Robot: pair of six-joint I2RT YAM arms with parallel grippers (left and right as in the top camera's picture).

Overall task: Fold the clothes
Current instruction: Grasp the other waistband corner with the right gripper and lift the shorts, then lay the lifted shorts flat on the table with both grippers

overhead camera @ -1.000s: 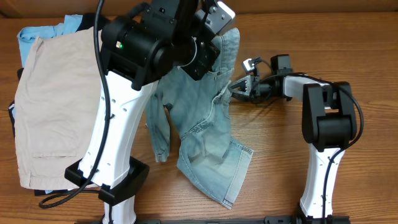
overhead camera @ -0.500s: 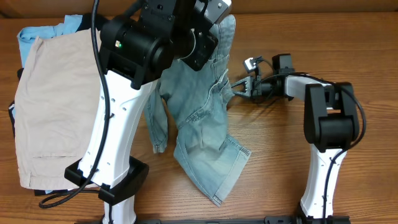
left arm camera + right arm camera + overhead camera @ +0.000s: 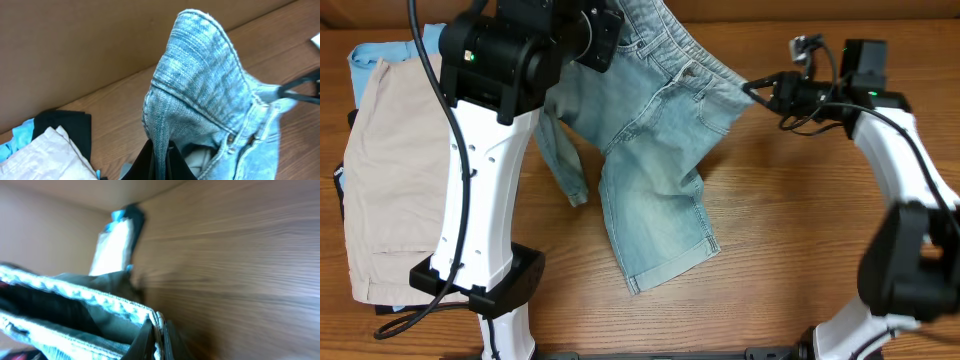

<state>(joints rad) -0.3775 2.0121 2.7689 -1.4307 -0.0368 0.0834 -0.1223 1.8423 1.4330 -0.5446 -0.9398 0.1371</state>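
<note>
The clothes, faded light-blue denim shorts, hang stretched by the waistband between both grippers at the back of the table, with one leg trailing toward the front. My left gripper is shut on a fold of the waistband; from overhead it sits mostly under its own wrist. My right gripper is shut on the waistband's other end, and the wrist view shows its stitched edge pinched between the fingers.
Larger beige shorts lie at the left on a sky-blue garment and a black one. The left arm's white column and base stand at front left. A brown wall runs along the back edge.
The right gripper closed on the waistband and swung back and to the right. The left arm shifted left and back. The shorts now spread wide between them.
</note>
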